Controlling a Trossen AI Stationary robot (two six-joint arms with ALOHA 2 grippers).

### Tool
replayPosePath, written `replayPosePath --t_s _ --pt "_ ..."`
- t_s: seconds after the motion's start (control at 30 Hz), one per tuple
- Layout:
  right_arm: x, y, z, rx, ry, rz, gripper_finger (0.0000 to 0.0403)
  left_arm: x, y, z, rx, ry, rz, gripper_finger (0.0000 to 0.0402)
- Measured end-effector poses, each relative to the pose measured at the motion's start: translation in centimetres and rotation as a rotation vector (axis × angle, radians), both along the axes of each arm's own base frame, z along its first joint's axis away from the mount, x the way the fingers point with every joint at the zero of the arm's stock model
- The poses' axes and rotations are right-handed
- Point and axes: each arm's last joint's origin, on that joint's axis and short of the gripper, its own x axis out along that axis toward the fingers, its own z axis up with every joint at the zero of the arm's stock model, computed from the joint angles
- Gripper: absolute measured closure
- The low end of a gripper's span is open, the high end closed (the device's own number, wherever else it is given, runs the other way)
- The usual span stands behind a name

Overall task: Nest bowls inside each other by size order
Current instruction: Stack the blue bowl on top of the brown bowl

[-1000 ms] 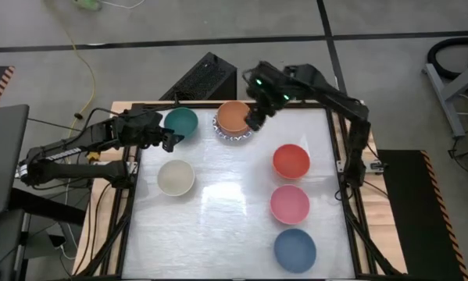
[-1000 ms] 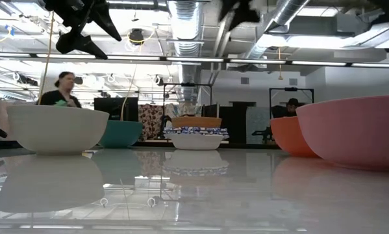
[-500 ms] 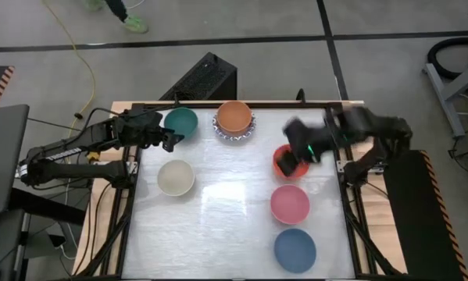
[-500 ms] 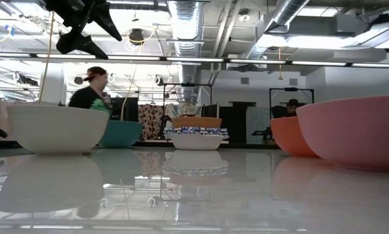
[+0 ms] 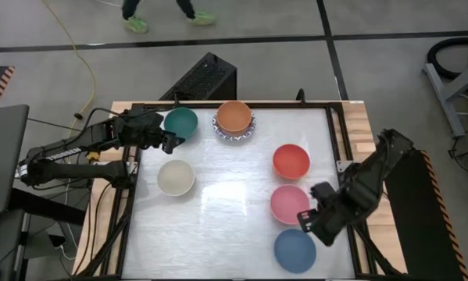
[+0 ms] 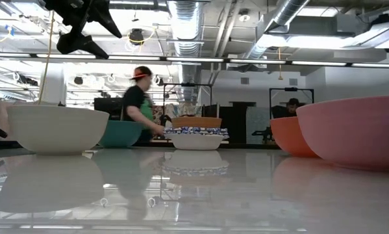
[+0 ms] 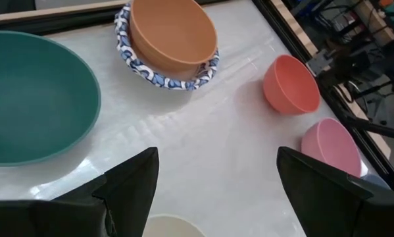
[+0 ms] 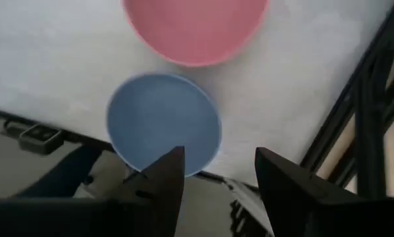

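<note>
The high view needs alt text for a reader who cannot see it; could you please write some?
Right gripper hovers open between the pink bowl and blue bowl. Left gripper waits open beside the teal bowl.

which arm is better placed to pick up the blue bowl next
Right. Its open hand hangs between the pink bowl and the blue bowl; the left hand sits far off by the teal bowl.
</note>
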Motion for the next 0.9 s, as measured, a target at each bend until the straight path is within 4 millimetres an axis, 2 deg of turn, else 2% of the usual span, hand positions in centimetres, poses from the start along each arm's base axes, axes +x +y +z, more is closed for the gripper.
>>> replayPosePath --t_s 0.17,0.3,0.5,0.73,0.9 --pt "-1.3 2.8 -2.2 0.064 0.008 -0.017 0.0198 0.0 0.0 0.0 -0.005 -0.001 -0.018 0.0104" --pt "-1.1 3.7 -4.8 0.102 0.005 -0.002 0.0198 0.0 -0.1 0.0 -0.004 0.000 -0.048 0.0104" --pt "-0.3 3.6 -8.4 0.101 0.004 -0.029 0.0198 0.0 -0.1 0.0 -0.005 0.000 -0.048 0.0104" --pt "-0.8 2.8 -11.2 0.029 0.063 -0.036 0.0198 0.0 -0.1 0.0 0.007 0.004 -0.056 0.0104" --pt "-0.8 2.9 -12.6 0.052 0.044 -0.028 0.0198 0.0 -0.1 0.0 0.007 0.005 -0.056 0.0104"
